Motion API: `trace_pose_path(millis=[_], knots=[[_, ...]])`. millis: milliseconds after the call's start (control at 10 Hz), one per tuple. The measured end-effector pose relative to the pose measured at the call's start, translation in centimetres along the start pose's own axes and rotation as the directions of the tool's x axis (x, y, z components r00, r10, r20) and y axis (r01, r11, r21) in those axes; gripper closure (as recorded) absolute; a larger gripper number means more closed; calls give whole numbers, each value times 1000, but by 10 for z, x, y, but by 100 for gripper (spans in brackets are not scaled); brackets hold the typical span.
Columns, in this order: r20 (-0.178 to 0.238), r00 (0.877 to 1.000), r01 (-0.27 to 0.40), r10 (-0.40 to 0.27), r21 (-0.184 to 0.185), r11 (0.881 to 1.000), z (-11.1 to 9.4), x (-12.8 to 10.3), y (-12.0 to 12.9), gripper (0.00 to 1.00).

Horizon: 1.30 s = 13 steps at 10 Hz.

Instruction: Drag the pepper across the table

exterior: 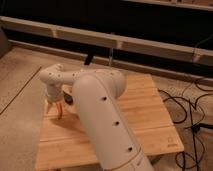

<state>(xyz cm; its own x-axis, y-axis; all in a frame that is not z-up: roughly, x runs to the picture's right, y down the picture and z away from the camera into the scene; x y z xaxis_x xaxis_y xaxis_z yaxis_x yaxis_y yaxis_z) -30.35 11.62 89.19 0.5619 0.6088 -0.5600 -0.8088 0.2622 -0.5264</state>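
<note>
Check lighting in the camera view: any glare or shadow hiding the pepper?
Camera view: warm light, no glare on the table; the background above is dark. The pincer is at the table's left edge, at the pepper, an orange sliver below it. The arm, not shadow, hides the table's middle.

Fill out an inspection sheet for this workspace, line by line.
Surface: light wooden table, plank strips visible, partly covered by the white arm.
Job's things: red-orange pepper lying near the table's left edge.
Clutter: a dark object beside the hand.
Grippers: hand low at the left edge, right beside the pepper; contact unclear.
Cables: black cables on the floor right of the table.
Surroundings: speckled floor; pale rail along a dark wall.
</note>
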Motion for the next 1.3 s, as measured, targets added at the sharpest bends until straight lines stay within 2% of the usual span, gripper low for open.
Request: trace_pose_path(millis=[100,400,600,800,1000,1300], knots=[[-9,1000,-4,4,6,1000,2,-1,-3,37],[-39,999,-2,2,13,1000,9,-6,-2,60],[-53,998,22,-21,13,1000,13,-10,2,83],[-70,997,39,-38,17,999,16,-11,5,98],[-73,995,67,-66,19,998,19,-18,12,100],[-35,985,169,-168,14,986,16,-50,43,100]])
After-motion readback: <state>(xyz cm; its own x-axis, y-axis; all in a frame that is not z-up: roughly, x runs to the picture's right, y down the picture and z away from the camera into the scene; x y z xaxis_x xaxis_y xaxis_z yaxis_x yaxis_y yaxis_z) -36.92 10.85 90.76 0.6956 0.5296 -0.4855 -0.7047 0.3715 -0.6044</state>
